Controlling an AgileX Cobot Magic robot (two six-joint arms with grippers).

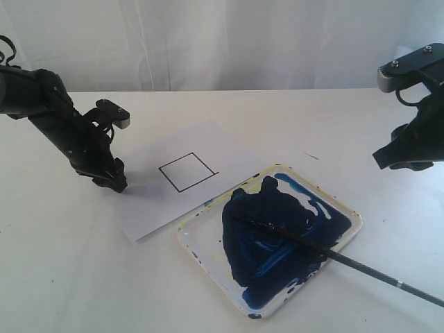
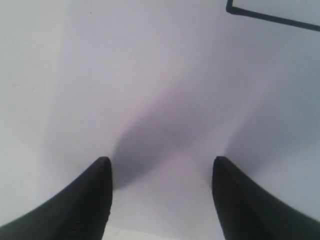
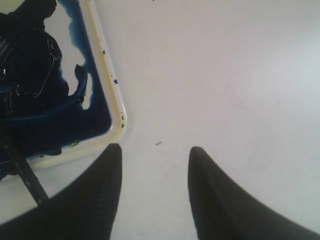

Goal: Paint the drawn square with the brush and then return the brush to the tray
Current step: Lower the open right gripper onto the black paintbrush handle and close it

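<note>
The outside camera sits high and well back, looking down across the worktop (image 1: pixel 62 277) toward a pale curtain (image 1: pixel 222 41), taking in the paper sheet (image 1: pixel 149 201) and the tray (image 1: pixel 198 239) together. The camera on my left wrist looks down past my left claw (image 2: pixel 161 165) from very near the sheet, sharing with the outside view only one corner of the drawn square (image 2: pixel 285 7). My right wrist camera looks past my right claw (image 3: pixel 155 152) from well above the worktop, sharing the tray's corner and a stretch of the brush (image 3: pixel 22 170).
</note>
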